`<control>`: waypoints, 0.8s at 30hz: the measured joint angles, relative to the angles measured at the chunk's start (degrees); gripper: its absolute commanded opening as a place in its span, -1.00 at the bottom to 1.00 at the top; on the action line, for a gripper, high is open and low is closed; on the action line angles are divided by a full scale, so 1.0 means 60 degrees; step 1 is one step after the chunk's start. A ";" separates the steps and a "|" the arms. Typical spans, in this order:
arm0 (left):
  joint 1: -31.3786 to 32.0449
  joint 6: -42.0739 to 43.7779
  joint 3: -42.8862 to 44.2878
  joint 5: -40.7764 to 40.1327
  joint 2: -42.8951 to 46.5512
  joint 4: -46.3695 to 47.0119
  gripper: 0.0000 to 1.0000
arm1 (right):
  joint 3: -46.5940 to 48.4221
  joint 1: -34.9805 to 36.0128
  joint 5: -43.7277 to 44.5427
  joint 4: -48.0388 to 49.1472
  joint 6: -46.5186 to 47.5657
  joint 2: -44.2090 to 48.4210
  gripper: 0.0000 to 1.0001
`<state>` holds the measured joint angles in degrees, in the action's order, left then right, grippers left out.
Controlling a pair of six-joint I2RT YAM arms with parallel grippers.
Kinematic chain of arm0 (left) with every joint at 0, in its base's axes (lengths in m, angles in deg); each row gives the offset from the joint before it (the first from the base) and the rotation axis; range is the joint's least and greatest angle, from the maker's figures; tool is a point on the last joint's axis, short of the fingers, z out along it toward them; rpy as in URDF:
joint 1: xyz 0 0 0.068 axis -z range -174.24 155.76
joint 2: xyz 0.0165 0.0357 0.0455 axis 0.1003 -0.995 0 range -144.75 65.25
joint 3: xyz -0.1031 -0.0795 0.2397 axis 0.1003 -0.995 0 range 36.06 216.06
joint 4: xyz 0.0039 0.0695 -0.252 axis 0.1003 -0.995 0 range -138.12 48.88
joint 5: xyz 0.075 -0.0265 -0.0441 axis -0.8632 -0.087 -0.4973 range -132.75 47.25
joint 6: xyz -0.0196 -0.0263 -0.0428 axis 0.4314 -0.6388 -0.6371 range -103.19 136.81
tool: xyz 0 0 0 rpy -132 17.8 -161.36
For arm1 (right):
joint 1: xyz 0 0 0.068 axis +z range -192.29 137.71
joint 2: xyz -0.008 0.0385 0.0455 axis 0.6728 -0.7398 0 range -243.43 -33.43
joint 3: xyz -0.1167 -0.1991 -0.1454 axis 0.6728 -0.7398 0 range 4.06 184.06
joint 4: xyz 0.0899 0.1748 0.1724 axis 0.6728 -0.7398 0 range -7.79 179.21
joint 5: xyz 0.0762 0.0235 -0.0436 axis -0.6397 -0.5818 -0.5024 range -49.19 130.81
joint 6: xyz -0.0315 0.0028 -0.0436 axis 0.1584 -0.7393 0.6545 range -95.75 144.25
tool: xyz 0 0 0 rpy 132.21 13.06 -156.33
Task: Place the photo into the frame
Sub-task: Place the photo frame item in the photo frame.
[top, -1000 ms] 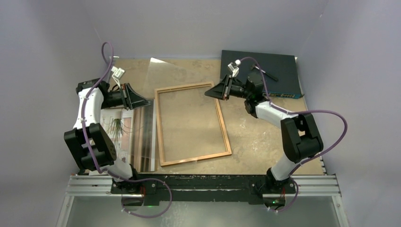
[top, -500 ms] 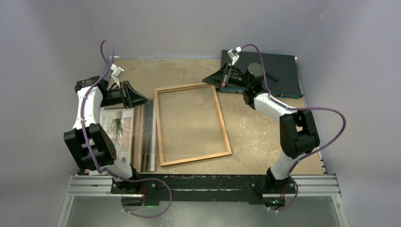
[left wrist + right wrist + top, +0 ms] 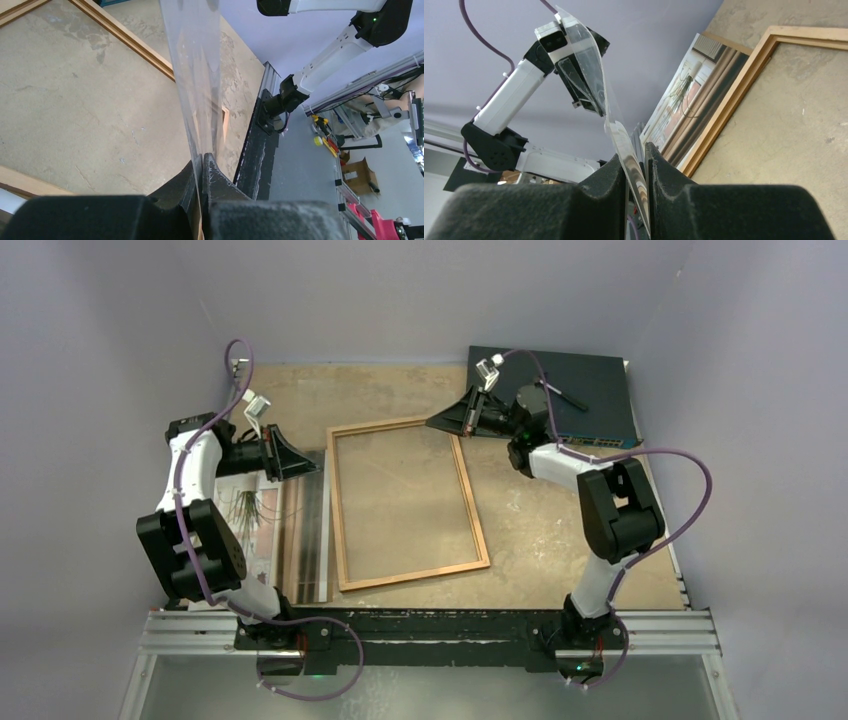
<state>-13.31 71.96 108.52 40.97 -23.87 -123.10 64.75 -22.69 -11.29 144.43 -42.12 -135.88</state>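
Left tool [image 3: 310, 459], seen from above, reaches in from the left side of the table [image 3: 540, 530], and the right tool [image 3: 433, 424] points toward it from the far right; the clear sheet between them barely shows in this view. That table is mottled tan, closed in by pale lilac walls on three sides, with a metal rail [image 3: 430, 632] along its near edge. The frame [image 3: 415, 576] lies flat in the middle, slightly turned, with bare table showing through it. The photo [image 3: 300, 530] lies flat just beside the frame's left rail, under the left arm, its near edge close to the metal rail. A dark flat box [image 3: 590, 380] sits in the far right corner, behind the right tool. Open table lies right of the frame and beyond its far rail. From the left wrist, the left tool [image 3: 202, 161] is pressed together on the lower edge of the clear sheet [image 3: 192, 65], which rises away over the frame [image 3: 125, 37]; the table edge and a workshop floor lie beyond. From the right wrist, the right tool [image 3: 634, 150] is likewise clamped on the clear sheet [image 3: 621, 140], which bows upward to the left tool, high above the table. Below it the photo [image 3: 684, 100] lies alongside the frame [image 3: 734, 95], apart from both tools.
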 measured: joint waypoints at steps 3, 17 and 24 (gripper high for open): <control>-0.0004 -0.0004 0.0015 0.0004 0.0018 0.0000 -1.00 | 0.0317 0.0004 -0.0007 0.0091 -0.0102 -0.0208 -0.64; -0.0011 -0.0007 0.0259 0.0000 0.0040 0.0004 -1.00 | 0.1144 0.0066 -0.0007 0.0368 -0.0302 -0.0430 -0.66; -0.0018 0.0004 0.0000 -0.0186 0.0109 0.0007 -1.00 | 0.0714 0.0113 0.0018 0.0710 -0.0350 -0.0528 -0.58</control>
<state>-13.42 71.99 108.52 39.86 -23.22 -123.06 69.03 -22.01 -11.18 148.69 -44.22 -139.05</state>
